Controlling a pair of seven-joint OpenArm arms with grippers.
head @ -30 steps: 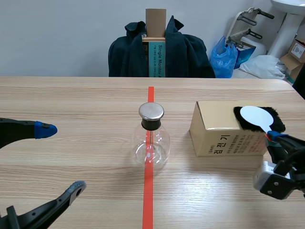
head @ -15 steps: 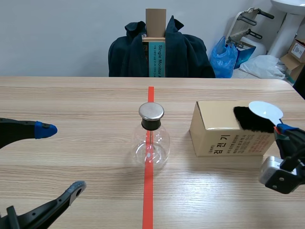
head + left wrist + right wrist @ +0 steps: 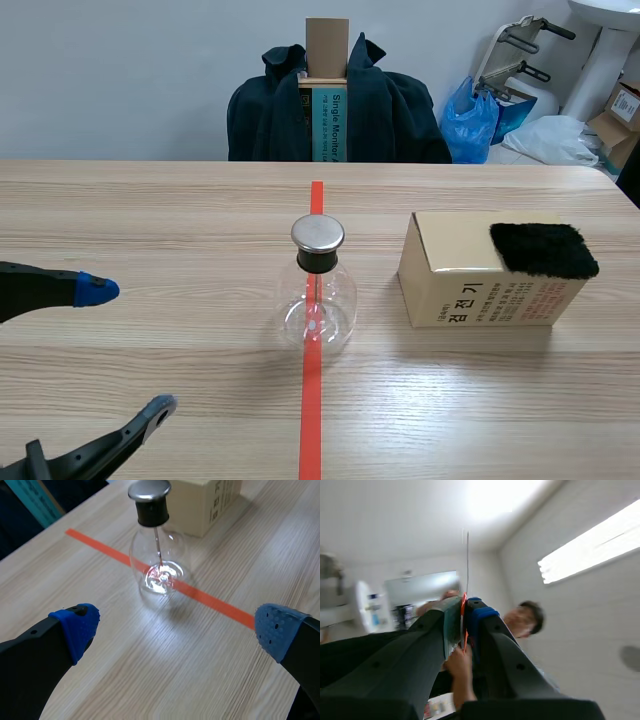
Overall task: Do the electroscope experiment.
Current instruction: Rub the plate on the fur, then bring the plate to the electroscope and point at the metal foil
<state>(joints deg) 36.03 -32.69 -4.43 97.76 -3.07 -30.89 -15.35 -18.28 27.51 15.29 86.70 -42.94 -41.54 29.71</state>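
The electroscope, a round glass flask (image 3: 318,300) with a metal cap (image 3: 318,233) and a rod inside, stands on the tape line at the table's middle. My left gripper (image 3: 128,349) is open near the left front, well left of the flask. In the left wrist view the flask (image 3: 157,565) stands ahead of the open left gripper (image 3: 176,630). A black fur pad (image 3: 543,250) lies on a cardboard box (image 3: 450,285). The right arm is out of the scene view. The right gripper (image 3: 465,610) points up at the ceiling, shut on a thin white disc (image 3: 467,555) seen edge-on.
A chair with a dark jacket (image 3: 340,105) stands behind the table's far edge. Bags and boxes (image 3: 470,120) lie at the back right. In the right wrist view a person (image 3: 522,622) is behind the raised gripper.
The right gripper lifted the white disc off the fur pad and moved right and up, out of the scene view. The left gripper drifted slightly lower.
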